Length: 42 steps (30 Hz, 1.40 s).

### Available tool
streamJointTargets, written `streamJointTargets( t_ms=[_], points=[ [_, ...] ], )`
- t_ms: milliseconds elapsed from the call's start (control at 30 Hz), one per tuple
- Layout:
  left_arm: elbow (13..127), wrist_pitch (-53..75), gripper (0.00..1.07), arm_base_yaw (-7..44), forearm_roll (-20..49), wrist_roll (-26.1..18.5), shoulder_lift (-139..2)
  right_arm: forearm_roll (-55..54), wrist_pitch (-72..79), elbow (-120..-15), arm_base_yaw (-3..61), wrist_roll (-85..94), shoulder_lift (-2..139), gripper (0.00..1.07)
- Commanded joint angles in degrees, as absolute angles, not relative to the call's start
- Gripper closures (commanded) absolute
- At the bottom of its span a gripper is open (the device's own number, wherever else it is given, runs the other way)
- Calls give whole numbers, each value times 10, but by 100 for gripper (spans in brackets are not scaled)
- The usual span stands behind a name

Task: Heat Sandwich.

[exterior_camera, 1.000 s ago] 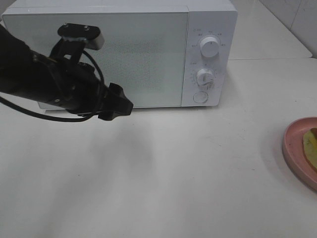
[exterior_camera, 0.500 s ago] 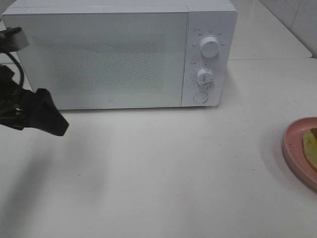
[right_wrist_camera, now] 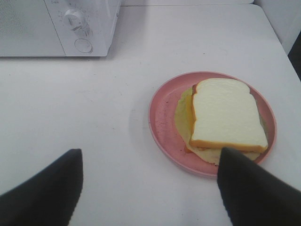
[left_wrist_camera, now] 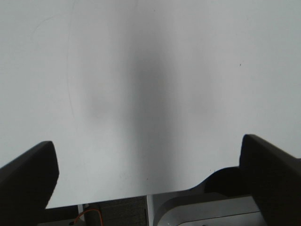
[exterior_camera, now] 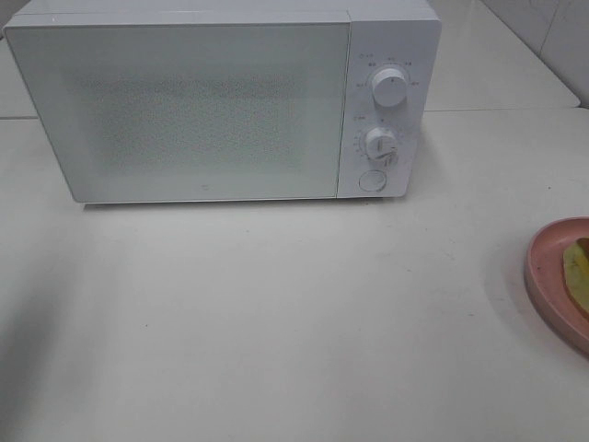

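The sandwich (right_wrist_camera: 227, 117) is seen on the pink plate (right_wrist_camera: 162, 117) (near the table's right edge), just ahead of the right gripper (right_wrist_camera: 148, 188), whose jaws are spread empty; the left gripper (left_wrist_camera: 149, 174) is likewise held wide apart over bare table.

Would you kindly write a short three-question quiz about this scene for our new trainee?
1. True or false: the microwave door is open.
2. The sandwich lies on: A) bare table, B) pink plate, C) the microwave.
3. Fill in: the right hand has its jaws ____ and holds nothing.

Key: 1 false; 2 B; 3 open.
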State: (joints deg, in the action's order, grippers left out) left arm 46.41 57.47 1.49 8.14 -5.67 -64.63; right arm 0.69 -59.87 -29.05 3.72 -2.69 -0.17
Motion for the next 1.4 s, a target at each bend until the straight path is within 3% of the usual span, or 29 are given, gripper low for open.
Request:
streamJointTargets(
  t_ms=[33,467,1167,1400],
  points=[
    [412,599,7,13,60,-49,-559,6,-594,-289,34,-19,-18,32],
    [283,593,7,13,50,-50,-296,6,-594,-289,34,-19,-18,32],
    [284,592,7,13,52,-50,1,6,-594,-289,34,-19,-18,32],
    [284,592,7,13,53,-50,19,6,-594,-289,34,-19,-15,32]
  ],
)
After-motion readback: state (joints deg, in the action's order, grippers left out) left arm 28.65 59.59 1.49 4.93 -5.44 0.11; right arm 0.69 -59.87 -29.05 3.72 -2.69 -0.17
